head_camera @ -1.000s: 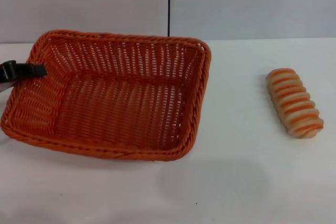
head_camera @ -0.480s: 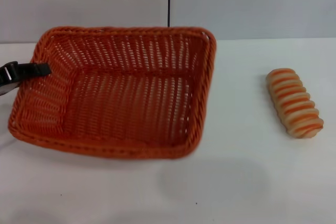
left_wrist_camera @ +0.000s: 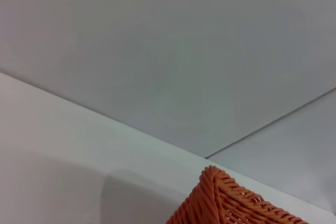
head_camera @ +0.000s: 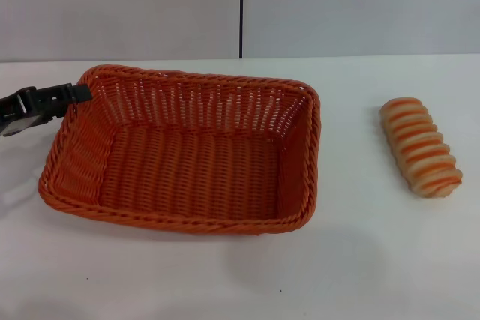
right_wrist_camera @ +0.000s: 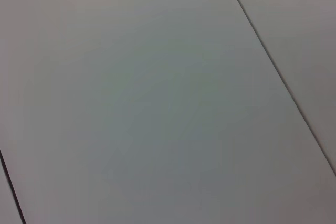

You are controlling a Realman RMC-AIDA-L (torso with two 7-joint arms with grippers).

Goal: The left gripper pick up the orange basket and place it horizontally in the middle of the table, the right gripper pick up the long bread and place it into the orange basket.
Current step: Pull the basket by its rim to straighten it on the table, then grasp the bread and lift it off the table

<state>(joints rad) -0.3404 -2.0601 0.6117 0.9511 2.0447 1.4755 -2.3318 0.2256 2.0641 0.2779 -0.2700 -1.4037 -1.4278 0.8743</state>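
My left gripper (head_camera: 75, 94) is releasing the far left corner of the orange basket (head_camera: 187, 155), which sits lengthwise near mid-counter (head_camera: 360, 260). The long bread (head_camera: 420, 146) lies untouched to its right. My right gripper is out of view. My left wrist view shows only a basket corner.

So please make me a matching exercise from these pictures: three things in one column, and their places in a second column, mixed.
Things:
1. orange basket
2. long bread
3. left end effector

Places:
A. lying alone on the robot's right side of the table
B. at the basket's far left corner rim
C. in the middle-left area of the table, empty inside

Pairs: 1-C, 2-A, 3-B
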